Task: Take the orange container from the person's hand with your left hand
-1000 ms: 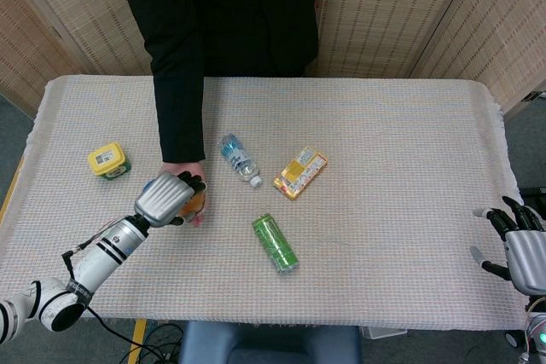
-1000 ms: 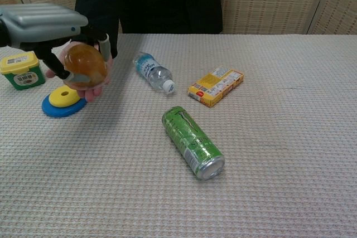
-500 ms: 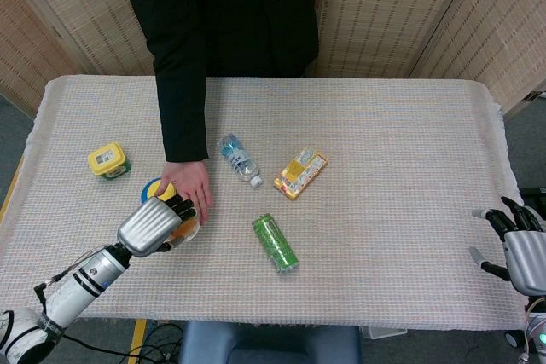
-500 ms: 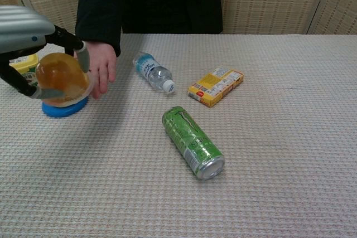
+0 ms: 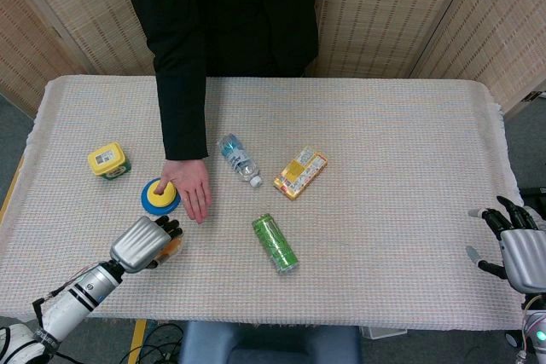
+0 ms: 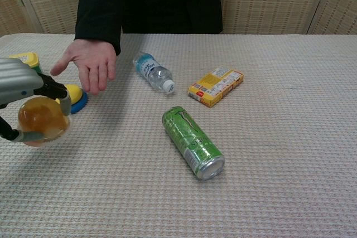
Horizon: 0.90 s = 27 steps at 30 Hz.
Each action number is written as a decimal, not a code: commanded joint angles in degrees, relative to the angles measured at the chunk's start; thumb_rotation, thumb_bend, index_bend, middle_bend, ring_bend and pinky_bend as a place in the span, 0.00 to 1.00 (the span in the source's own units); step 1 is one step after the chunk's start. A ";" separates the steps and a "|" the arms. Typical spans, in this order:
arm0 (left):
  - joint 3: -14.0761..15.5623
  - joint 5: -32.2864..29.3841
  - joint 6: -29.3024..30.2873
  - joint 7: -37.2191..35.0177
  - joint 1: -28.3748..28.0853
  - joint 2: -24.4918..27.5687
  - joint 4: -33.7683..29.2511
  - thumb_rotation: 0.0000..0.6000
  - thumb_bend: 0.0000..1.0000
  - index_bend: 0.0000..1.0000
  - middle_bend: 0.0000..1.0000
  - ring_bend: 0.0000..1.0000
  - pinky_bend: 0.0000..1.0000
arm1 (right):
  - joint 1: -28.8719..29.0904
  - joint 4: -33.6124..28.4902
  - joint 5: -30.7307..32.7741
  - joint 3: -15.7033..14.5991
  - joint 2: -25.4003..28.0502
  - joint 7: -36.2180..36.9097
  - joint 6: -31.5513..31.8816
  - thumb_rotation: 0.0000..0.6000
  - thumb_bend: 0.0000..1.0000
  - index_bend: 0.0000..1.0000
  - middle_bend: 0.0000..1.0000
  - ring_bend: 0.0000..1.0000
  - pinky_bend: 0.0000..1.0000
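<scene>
My left hand (image 5: 143, 243) (image 6: 19, 85) grips the orange container (image 6: 42, 121) (image 5: 171, 246), a round translucent amber tub, near the table's front left. The fingers (image 6: 62, 100) hold it by its sides and the container hangs just above the cloth. The person's hand (image 5: 189, 185) (image 6: 89, 62) is empty, palm open, farther back above the table and apart from the container. My right hand (image 5: 516, 245) rests open at the table's right edge, nothing in it.
A blue and yellow disc (image 5: 157, 197) (image 6: 76, 96) lies beside the person's hand. A yellow-lidded green tub (image 5: 108, 160) sits far left. A water bottle (image 5: 238, 158), an orange snack box (image 5: 300, 172) and a green can (image 5: 275, 243) lie mid-table.
My left hand has pulled back toward me and lower, carrying the orange container out of the person's palm. The person's hand has let go and stays open over the disc.
</scene>
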 commanded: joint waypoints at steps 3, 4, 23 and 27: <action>0.38 -0.47 -1.11 -1.08 0.30 -2.94 4.02 1.00 0.46 0.63 0.62 0.64 0.84 | -0.07 -0.12 0.24 0.03 0.10 -0.13 0.02 1.00 0.24 0.29 0.33 0.14 0.16; 0.46 -0.44 -1.23 -1.29 0.32 -3.28 4.52 1.00 0.46 0.62 0.62 0.64 0.83 | -0.08 -0.18 0.26 0.01 0.11 -0.17 0.00 1.00 0.24 0.29 0.33 0.14 0.16; 1.14 -2.51 5.89 -3.88 6.34 -0.31 2.34 1.00 0.33 0.28 0.14 0.20 0.38 | -0.54 -0.15 -0.14 -0.02 -0.06 -0.01 1.15 1.00 0.24 0.32 0.34 0.14 0.16; 0.23 -4.62 9.11 -3.31 8.71 2.15 0.59 1.00 0.33 0.29 0.14 0.20 0.38 | -0.32 -0.07 -0.19 0.04 -0.17 -0.06 0.90 1.00 0.24 0.32 0.34 0.14 0.16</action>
